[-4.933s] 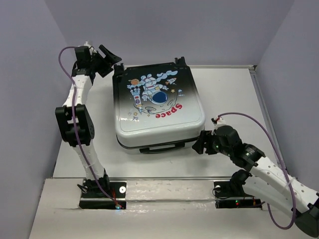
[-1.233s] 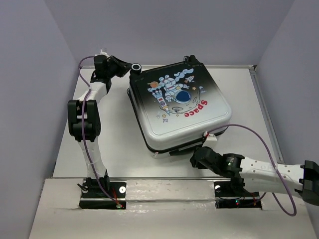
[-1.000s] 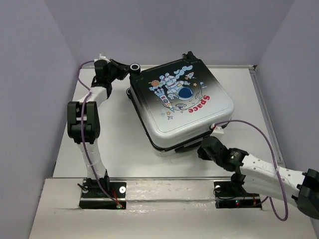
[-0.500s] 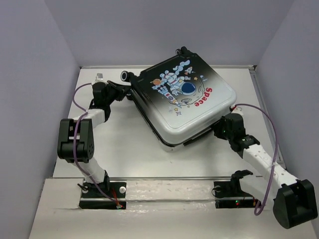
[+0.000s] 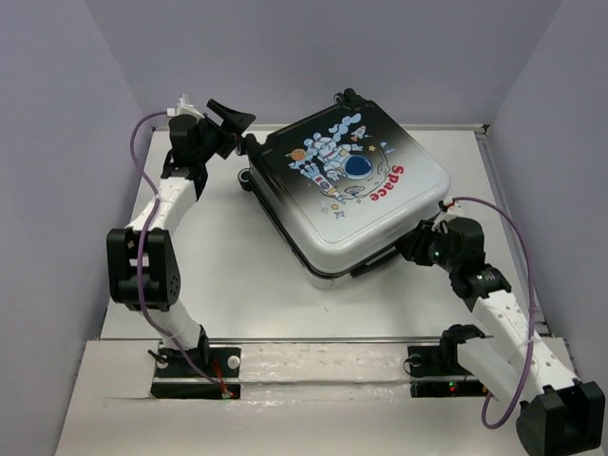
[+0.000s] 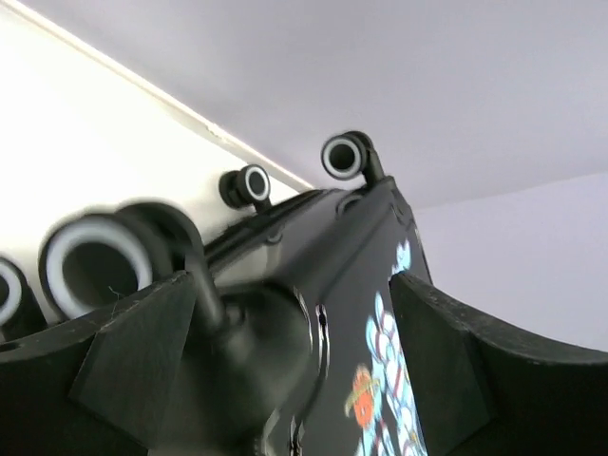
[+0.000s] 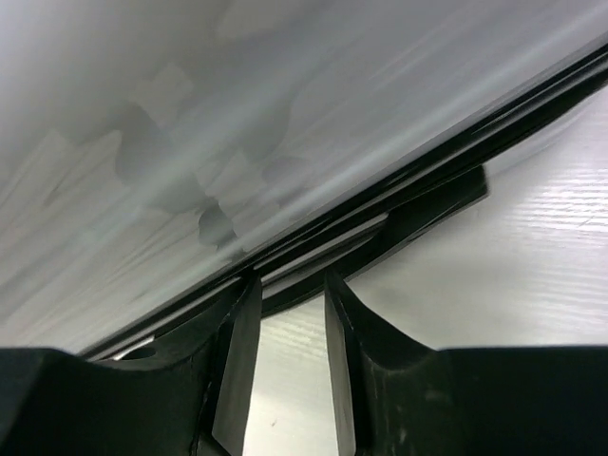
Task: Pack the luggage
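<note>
Knocked at the wheel (image 6: 95, 261) beside the wide-spread left gripper (image 6: 290, 294), the luggage (image 5: 351, 190) could be slid away from the barely parted right gripper (image 7: 290, 285).

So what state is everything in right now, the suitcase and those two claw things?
Luggage: shut, lying flat on the table, astronaut print up, turned askew to the table's edges.
Left jaws: wide open at the luggage's wheeled corner, gripping nothing.
Right jaws: only slightly apart, tips at the seam on the luggage's near side, nothing between them.
</note>
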Robot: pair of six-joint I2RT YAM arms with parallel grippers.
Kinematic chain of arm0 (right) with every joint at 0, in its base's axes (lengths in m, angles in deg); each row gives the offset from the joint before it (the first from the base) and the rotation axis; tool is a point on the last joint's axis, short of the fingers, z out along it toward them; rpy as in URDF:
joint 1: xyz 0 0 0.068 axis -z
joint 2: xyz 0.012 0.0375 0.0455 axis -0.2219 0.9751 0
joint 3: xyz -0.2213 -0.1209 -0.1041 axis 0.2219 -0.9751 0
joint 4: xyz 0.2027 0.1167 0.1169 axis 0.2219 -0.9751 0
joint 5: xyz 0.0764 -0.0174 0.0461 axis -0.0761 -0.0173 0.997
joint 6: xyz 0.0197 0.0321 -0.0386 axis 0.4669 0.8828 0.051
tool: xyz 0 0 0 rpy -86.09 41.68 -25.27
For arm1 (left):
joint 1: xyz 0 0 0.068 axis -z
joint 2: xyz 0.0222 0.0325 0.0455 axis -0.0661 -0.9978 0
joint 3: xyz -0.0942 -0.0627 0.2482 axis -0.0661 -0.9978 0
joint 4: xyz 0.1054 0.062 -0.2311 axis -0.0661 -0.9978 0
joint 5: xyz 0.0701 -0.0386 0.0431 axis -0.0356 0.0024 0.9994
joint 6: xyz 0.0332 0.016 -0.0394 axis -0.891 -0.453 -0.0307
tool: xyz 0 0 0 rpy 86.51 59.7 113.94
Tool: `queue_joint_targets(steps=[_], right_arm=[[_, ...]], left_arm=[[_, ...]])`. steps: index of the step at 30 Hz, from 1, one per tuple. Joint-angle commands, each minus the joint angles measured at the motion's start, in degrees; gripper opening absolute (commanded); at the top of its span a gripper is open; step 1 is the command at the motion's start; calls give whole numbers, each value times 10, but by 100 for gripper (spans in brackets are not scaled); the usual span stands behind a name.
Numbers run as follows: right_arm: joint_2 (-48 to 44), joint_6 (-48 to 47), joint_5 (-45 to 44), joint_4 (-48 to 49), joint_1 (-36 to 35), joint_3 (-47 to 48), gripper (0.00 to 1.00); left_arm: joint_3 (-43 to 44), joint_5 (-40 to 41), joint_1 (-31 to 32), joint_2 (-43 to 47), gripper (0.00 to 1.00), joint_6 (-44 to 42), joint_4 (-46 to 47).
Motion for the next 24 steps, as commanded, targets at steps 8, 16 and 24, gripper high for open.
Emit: queue_joint_targets(steps=[8, 16, 24], right_arm=[[-61, 3, 120, 13, -8, -8, 44], [-59, 3, 130, 21, -8, -15, 44], [-50, 3, 128, 21, -8, -15, 53]], left_arm=[[229, -39, 10, -176, 94, -50, -141], [231, -23, 15, -197, 85, -55, -150], [254, -1, 36, -217, 83, -83, -205]])
